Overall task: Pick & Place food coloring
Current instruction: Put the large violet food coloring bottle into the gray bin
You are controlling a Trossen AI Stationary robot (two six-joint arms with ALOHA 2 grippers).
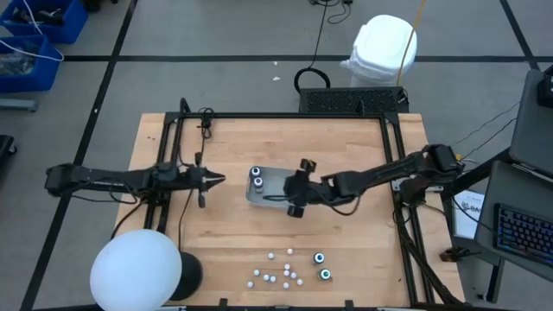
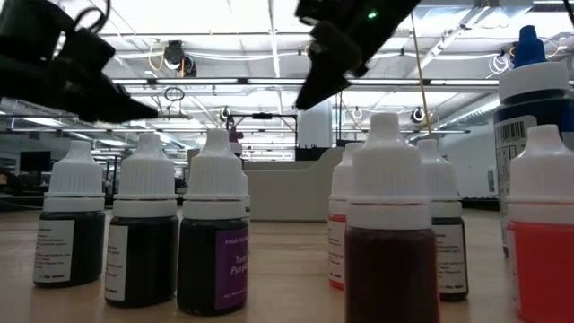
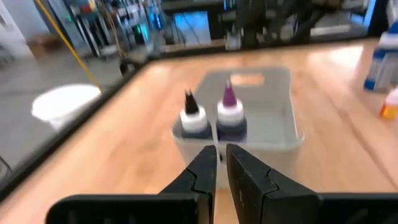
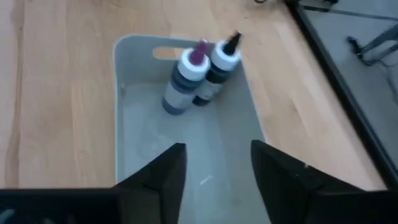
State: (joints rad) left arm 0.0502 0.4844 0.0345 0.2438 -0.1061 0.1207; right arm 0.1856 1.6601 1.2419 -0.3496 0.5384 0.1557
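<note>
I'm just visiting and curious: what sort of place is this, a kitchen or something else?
Probably a robotics lab or workshop, not a kitchen. A wooden workbench carries two dark robot arms, cables trail across the taped floor, and a keyboard sits beside it. The low view shows long ceiling lights and equipment behind.

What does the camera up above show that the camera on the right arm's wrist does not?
Only the high view shows the left tool moving left of the tray, plus loose bottles and white caps near the table's front edge. Only the right wrist view shows the two bottles' tips, one purple, one black, and the right tool open and empty. Both show the grey tray holding those two bottles at one end.
</note>
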